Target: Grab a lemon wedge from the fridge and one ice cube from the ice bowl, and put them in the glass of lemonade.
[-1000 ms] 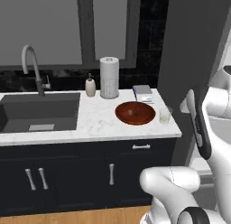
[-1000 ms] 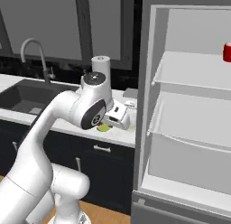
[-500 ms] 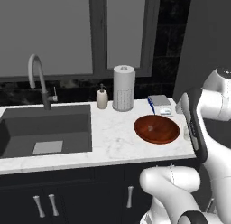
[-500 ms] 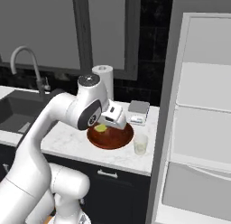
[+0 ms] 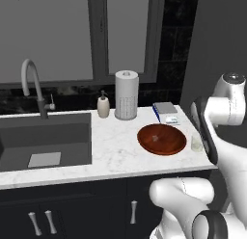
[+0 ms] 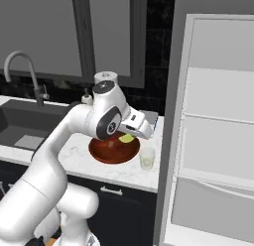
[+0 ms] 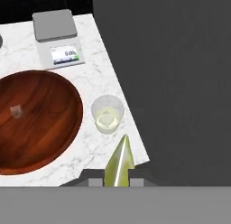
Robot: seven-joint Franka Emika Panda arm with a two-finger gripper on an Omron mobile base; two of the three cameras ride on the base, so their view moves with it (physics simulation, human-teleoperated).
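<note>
The robot's pincer [image 7: 116, 180] is clamped on the lemon wedge [image 7: 119, 162], a yellow-green sliver pointing up from between the dark finger tips in the hand view; in the right base view the wedge [image 6: 126, 138] hangs above the ice bowl [image 6: 113, 150], at the end of the white arm; below and ahead of the wedge stands the glass of lemonade [image 7: 108, 114], a clear tumbler with pale liquid, set near the front corner of the white marble bench [image 7: 97, 56], just beside the rim of the wide reddish-brown ice bowl [image 7: 36, 121], which holds one pale ice cube [image 7: 16, 111]; behind the bowl sits a grey kitchen scale [image 7: 57, 37] with a lit display; further back on the bench in the left base view are a white paper-towel roll [image 5: 126, 95] and a small soap dispenser [image 5: 103, 106], with a curved tap [image 5: 34, 86] over the dark sink [image 5: 46, 141]; the fridge [image 6: 214, 126] rises at the bench's right end, its white shelved interior showing in the right base view.
</note>
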